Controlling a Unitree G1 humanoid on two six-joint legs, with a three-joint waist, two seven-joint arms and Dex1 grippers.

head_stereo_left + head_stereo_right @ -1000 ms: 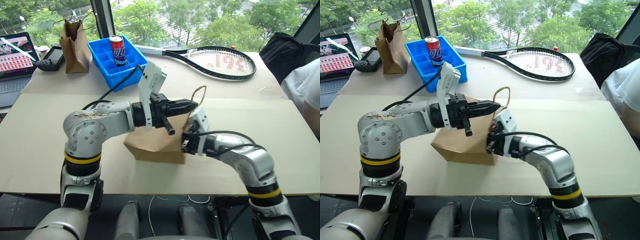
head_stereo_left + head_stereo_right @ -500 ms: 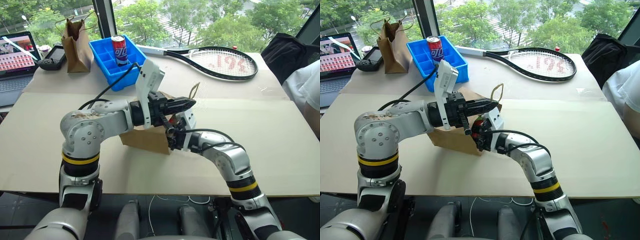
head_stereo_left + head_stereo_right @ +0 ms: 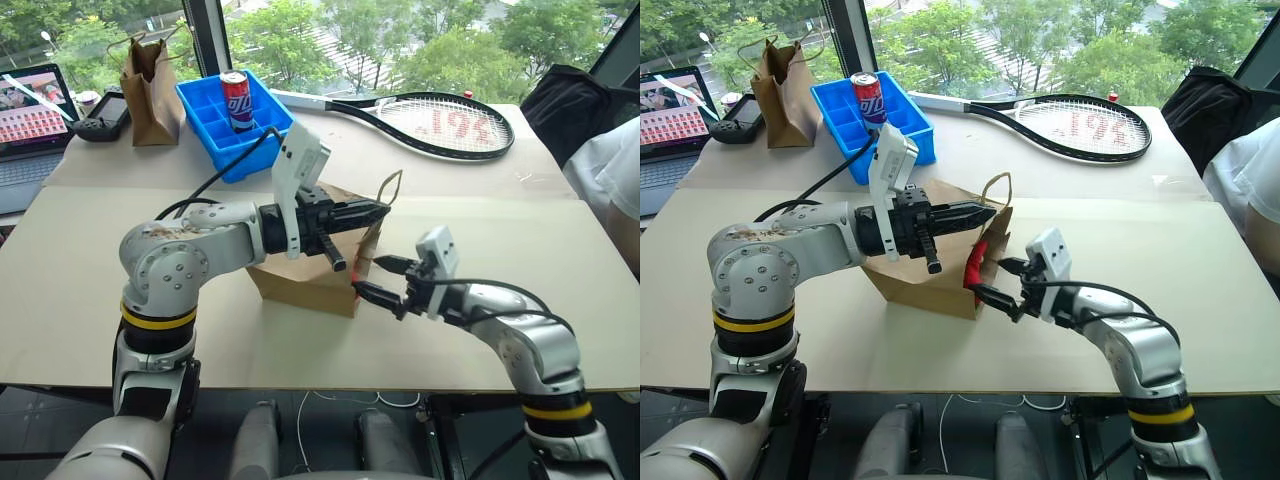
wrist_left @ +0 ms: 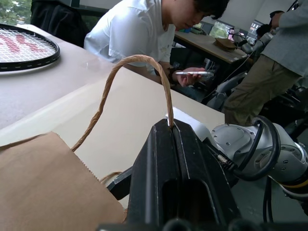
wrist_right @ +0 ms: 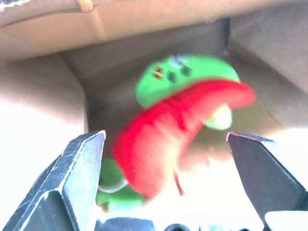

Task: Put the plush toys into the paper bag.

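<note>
Two plush toys are in play: the green plush toy (image 5: 185,79) sits deep inside the paper bag (image 3: 305,280), and the red chili plush toy (image 3: 978,262) hangs at the bag's open mouth, apparently half in and half out, though the blur in the right wrist view makes it hard to say whether it is resting on the lip or mid-fall. The bag lies tipped on the surface (image 3: 90,260) with its mouth toward the right end effector (image 3: 382,279), whose fingers stand spread wide and empty just beside the opening. The left end effector (image 3: 372,211) is pressed together on the bag's looped handle (image 4: 139,60), holding the upper side of the mouth up. The main risk, as I judge it, is the chili sliding back out onto the surface, since nothing grips it and the mouth faces sideways; a nudge from the open right fingers or any slackening or jerk on the handle could tip it out. Lifting by the thin cord alone could also strain or tear the handle. By count: two plush toys, one wide paper bag, one narrower darker paper bag (image 3: 150,75) far back, one blue tray (image 3: 205,125) with one can (image 3: 236,100), one racket (image 3: 430,122) and one laptop (image 3: 28,120).
</note>
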